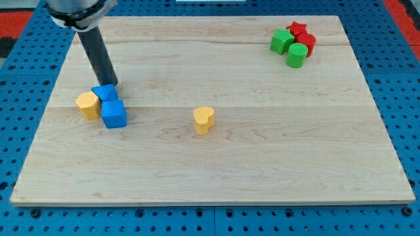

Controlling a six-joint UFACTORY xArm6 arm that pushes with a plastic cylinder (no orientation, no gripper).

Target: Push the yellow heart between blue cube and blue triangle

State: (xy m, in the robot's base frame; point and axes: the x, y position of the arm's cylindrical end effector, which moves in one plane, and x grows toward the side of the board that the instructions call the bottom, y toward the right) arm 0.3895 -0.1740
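Observation:
The yellow heart (204, 120) stands alone near the middle of the wooden board (262, 164). The blue cube (113, 113) is at the view's left. The blue triangle (104, 92) sits just above it and touches it. A yellow block (86, 104) touches both on their left. My tip (112, 84) is at the blue triangle's upper right edge, touching or nearly touching it. The dark rod slants up to the view's top left. The heart is well to the right of the tip.
At the view's top right is a tight cluster: a red star (298, 29), a red block (306, 42), a green star (282, 41) and a green cylinder (296, 56). The board lies on a blue pegboard surface (407, 98).

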